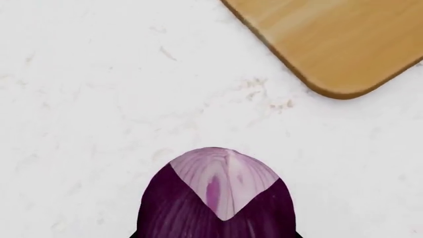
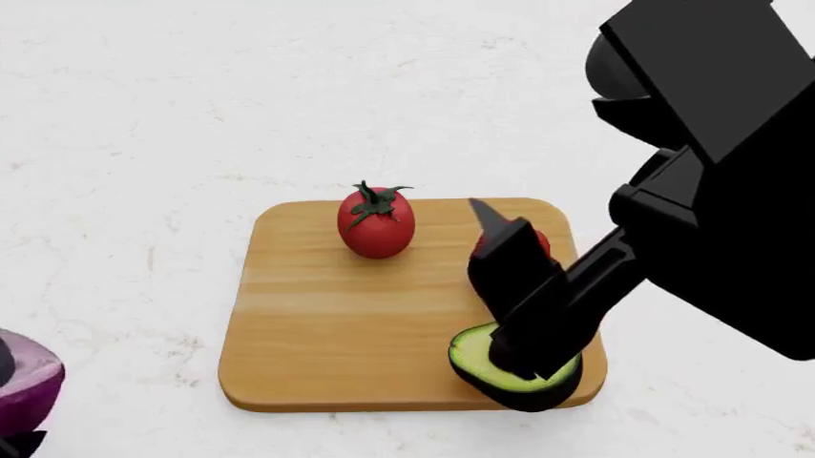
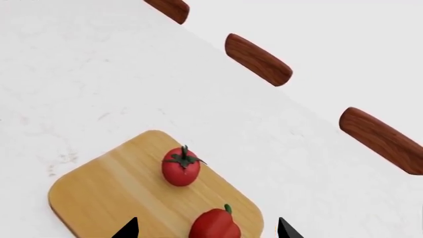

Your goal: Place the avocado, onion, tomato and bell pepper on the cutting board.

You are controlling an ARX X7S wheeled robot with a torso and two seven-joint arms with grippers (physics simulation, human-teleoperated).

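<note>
while the onion (image 1: 217, 201) sits clamped in the left gripper, the spread right gripper (image 2: 529, 305) hovers over the avocado (image 2: 512, 374).

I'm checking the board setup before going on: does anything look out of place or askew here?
Nothing is spilled or damaged. The onion is off the cutting board, on the white counter by its near left corner. The avocado sits at the board's near right edge under the right hand, overhanging slightly.
</note>
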